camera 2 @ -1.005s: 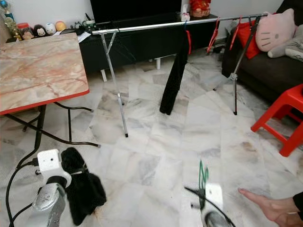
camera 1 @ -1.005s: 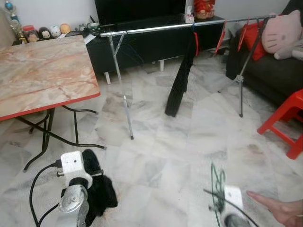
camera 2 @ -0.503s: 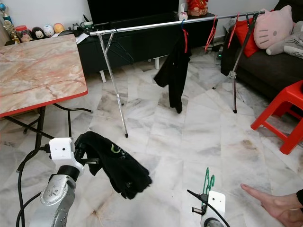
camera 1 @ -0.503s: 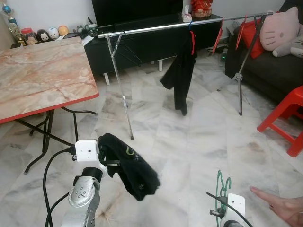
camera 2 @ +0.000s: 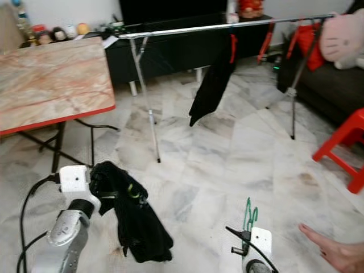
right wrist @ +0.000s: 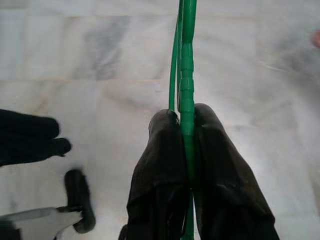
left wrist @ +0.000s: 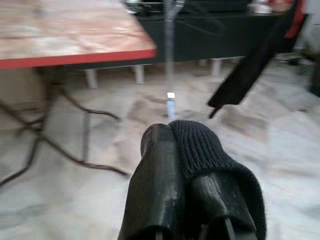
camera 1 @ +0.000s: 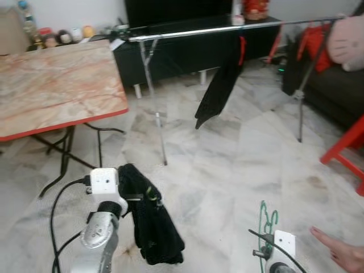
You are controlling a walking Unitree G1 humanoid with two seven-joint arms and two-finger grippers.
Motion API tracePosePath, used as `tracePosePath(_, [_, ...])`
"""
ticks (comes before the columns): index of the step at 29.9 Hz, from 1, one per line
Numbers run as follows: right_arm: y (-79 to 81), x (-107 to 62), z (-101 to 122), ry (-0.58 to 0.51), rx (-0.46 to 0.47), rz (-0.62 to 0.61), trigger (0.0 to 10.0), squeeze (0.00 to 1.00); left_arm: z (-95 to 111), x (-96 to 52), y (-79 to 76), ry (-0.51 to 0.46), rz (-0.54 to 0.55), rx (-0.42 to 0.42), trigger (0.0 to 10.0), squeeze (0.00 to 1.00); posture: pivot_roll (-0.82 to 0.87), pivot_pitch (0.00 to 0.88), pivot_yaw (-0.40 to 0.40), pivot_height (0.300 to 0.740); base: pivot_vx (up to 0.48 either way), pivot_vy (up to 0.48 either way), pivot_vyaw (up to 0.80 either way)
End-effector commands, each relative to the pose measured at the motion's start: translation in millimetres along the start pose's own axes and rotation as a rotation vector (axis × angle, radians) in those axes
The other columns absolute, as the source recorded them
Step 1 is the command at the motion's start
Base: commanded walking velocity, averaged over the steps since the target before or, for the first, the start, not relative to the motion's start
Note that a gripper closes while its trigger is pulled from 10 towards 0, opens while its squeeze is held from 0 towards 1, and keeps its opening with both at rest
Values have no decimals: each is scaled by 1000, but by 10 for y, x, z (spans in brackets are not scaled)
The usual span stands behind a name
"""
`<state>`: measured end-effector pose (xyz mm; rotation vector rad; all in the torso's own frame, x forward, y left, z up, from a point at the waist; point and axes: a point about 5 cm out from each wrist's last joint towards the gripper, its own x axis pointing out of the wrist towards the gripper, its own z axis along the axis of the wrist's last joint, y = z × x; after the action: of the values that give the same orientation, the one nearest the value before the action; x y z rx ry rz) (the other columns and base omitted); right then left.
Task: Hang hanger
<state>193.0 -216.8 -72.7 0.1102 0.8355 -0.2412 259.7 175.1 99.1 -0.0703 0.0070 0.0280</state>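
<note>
My right gripper (right wrist: pixel 183 114) is shut on a green wire hanger (right wrist: pixel 185 70), held low over the floor; the hanger (camera 1: pixel 265 218) stands upright at the bottom right of the eye views. At the lower left, my left gripper (left wrist: pixel 172 134) is shut on a black garment (camera 1: pixel 149 224) that droops from its fingers toward the floor. Across the back of the room runs a silver clothes rail (camera 1: pixel 193 32). A black garment on a red hanger (camera 1: pixel 220 90) hangs from the rail's middle.
A marble-top table with a red edge (camera 1: pixel 57 91) stands at the left. A person's hand (camera 1: pixel 341 255) reaches in at the bottom right. Behind the rail is a black TV stand (camera 1: pixel 187 54). At the right are a red stool (camera 1: pixel 348 149) and a dark sofa (camera 1: pixel 335 91).
The black garment in my left gripper has swung down and now hangs straighter. The garment on the rail has swung back. The view has shifted slightly; my right gripper keeps the hanger.
</note>
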Motion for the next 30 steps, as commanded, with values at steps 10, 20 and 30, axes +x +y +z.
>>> tracePosePath(10, [93,-1,-25,10,-23,62,10000,0,128,46,-43,-46,-1,-11,10000,0,-81,0,68,732,0,0,800])
tracePosePath(20, [120,-6,-64,34,-37,71,10000,0,100,51,-57,-34,-9,6,10000,0,-61,0,65,732,0,0,712])
tracePosePath(30, [147,-6,-82,49,-37,89,10000,0,-77,-96,69,18,22,33,10000,0,-56,0,59,732,0,0,0])
